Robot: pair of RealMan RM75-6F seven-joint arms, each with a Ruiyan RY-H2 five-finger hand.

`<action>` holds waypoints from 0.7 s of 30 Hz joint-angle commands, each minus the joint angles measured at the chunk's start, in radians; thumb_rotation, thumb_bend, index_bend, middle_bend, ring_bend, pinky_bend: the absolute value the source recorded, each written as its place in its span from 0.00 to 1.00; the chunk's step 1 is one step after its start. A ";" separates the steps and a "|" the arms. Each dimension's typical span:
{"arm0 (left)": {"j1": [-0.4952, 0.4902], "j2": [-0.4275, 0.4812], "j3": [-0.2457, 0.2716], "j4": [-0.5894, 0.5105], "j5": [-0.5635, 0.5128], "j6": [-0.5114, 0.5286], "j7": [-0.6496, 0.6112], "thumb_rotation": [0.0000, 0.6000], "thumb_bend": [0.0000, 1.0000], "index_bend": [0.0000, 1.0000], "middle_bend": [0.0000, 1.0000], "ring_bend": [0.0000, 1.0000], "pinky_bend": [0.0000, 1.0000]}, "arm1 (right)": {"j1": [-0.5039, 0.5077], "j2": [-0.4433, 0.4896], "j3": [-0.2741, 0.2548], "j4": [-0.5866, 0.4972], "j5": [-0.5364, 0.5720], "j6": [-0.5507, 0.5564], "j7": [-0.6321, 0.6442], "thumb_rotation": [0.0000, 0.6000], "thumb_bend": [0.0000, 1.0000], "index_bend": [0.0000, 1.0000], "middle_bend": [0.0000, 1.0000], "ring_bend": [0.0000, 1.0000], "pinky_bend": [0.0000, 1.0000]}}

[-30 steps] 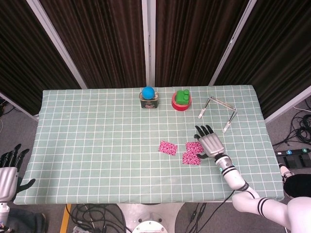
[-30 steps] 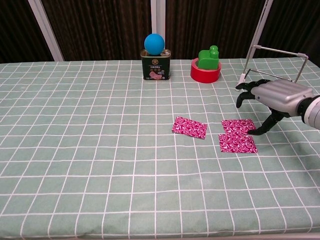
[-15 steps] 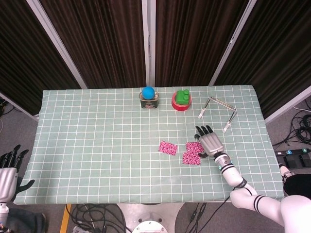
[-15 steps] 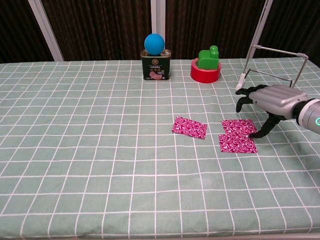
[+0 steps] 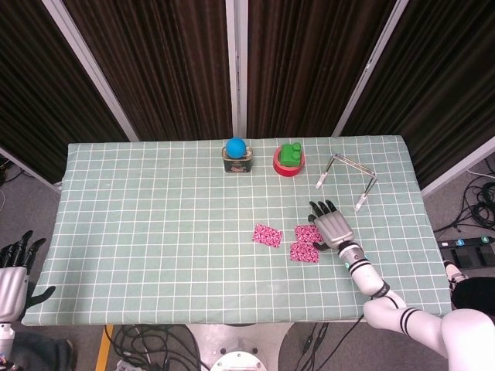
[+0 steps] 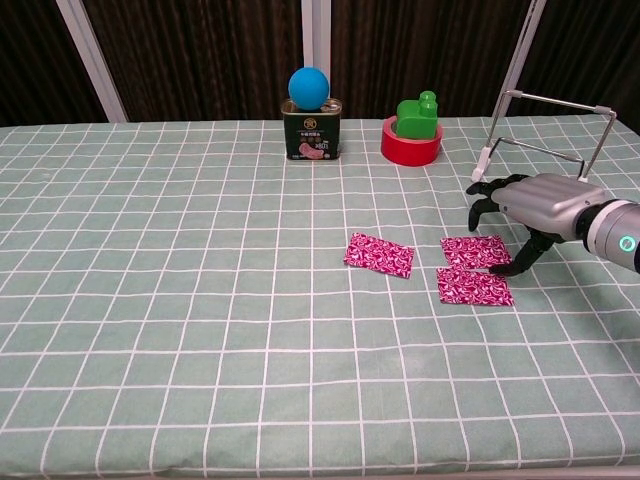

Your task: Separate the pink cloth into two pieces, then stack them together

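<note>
Pink patterned cloth lies in three pieces on the green checked tablecloth [image 6: 200, 300]: a lone piece [image 6: 379, 254] toward the table's middle, and at its 3 o'clock a pair, the far piece [image 6: 474, 251] and the near piece [image 6: 473, 287], edge to edge or just overlapping; I cannot tell which. The right hand [image 6: 535, 205] hovers over the 3 o'clock side of that pair with fingers spread and curved downward, gripping nothing; its thumb tip [image 6: 497, 267] comes down at the seam between the two pieces and seems to touch the cloth. From here the likely trouble, as I judge it, is that one digit pressing on thin fabric drags both pieces together rather than parting them, or rucks the tablecloth beneath, and a pinch taken at the seam could lift both at once. The chest view shows the thumb's contact point and the arch of the fingers, which the head view flattens into a silhouette. Only the head view shows the left hand [image 5: 15, 267], off the table's 8 o'clock corner, fingers apart and empty. Well clear at 12 o'clock stand a tin with a blue ball [image 6: 310, 88] on top and a red ring [image 6: 410, 148] holding a green block; a wire frame [image 6: 548, 125] stands close beyond the right hand's fingertips.
</note>
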 commanded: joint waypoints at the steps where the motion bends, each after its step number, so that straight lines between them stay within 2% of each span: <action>1: 0.001 0.000 0.000 0.000 0.000 0.002 0.000 1.00 0.06 0.18 0.13 0.13 0.16 | 0.002 -0.001 -0.001 0.000 -0.002 -0.002 -0.002 0.79 0.09 0.29 0.01 0.00 0.00; 8: 0.005 -0.001 0.002 0.005 0.001 0.004 -0.005 1.00 0.06 0.18 0.13 0.13 0.16 | 0.010 -0.013 0.002 0.015 0.001 -0.013 0.000 0.78 0.09 0.29 0.01 0.00 0.00; 15: 0.006 0.002 0.001 0.001 -0.002 0.004 0.000 1.00 0.06 0.18 0.13 0.13 0.16 | 0.013 -0.025 0.003 0.031 0.000 -0.015 0.004 0.78 0.09 0.40 0.04 0.00 0.00; 21: 0.004 0.003 -0.001 -0.002 0.001 0.003 0.002 1.00 0.06 0.18 0.13 0.13 0.16 | 0.005 -0.009 0.008 0.017 -0.006 0.009 0.019 0.79 0.09 0.42 0.04 0.00 0.00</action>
